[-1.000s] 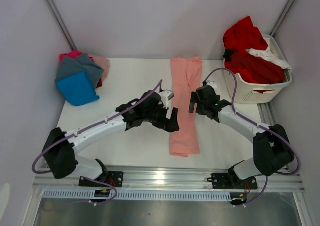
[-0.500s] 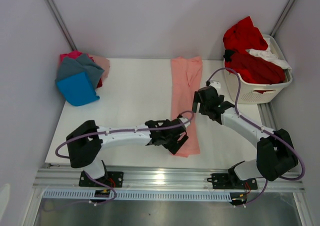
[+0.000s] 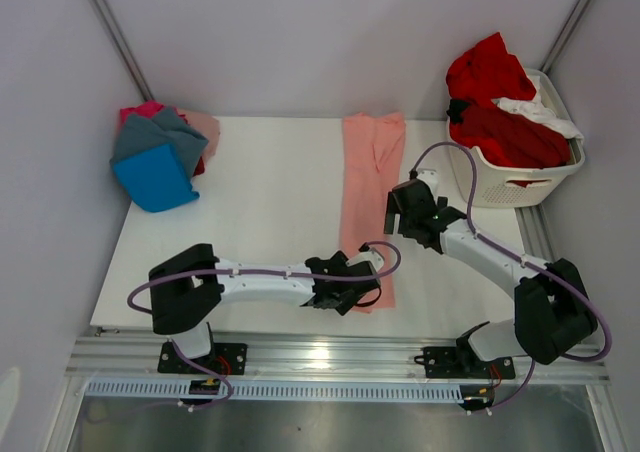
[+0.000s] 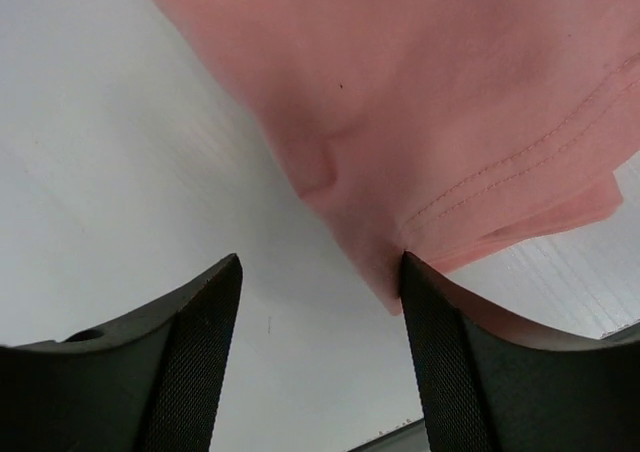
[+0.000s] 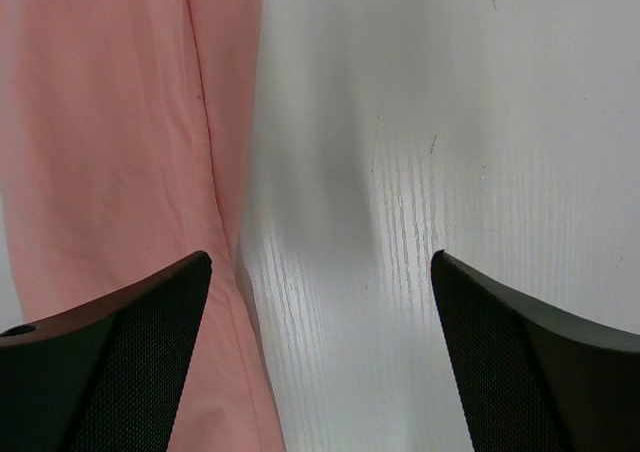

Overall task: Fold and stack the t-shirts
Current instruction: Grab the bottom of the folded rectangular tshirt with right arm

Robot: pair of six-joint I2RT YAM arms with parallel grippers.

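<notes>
A salmon-pink t-shirt (image 3: 372, 187), folded into a long narrow strip, lies on the white table (image 3: 260, 202) running from the back towards the front. My left gripper (image 3: 352, 294) is low at the strip's near end. In the left wrist view the left gripper (image 4: 320, 262) is open; the shirt's hemmed corner (image 4: 420, 152) touches the right finger (image 4: 450, 362), and bare table shows between the jaws. My right gripper (image 3: 398, 212) hangs open at the strip's right edge. In the right wrist view the right gripper (image 5: 320, 257) has its left finger (image 5: 120, 362) over the shirt's edge (image 5: 110, 142).
A pile of folded shirts sits at the back left: bright blue (image 3: 155, 179), grey (image 3: 155, 137), magenta (image 3: 140, 112) and pale pink (image 3: 207, 127). A white slatted basket (image 3: 520, 180) at the back right holds red shirts (image 3: 495, 82) and a white one (image 3: 535, 112).
My left arm has swung from beside the strip's middle to its near end, and its jaws have narrowed. The right gripper has shifted slightly along the strip's right edge.
</notes>
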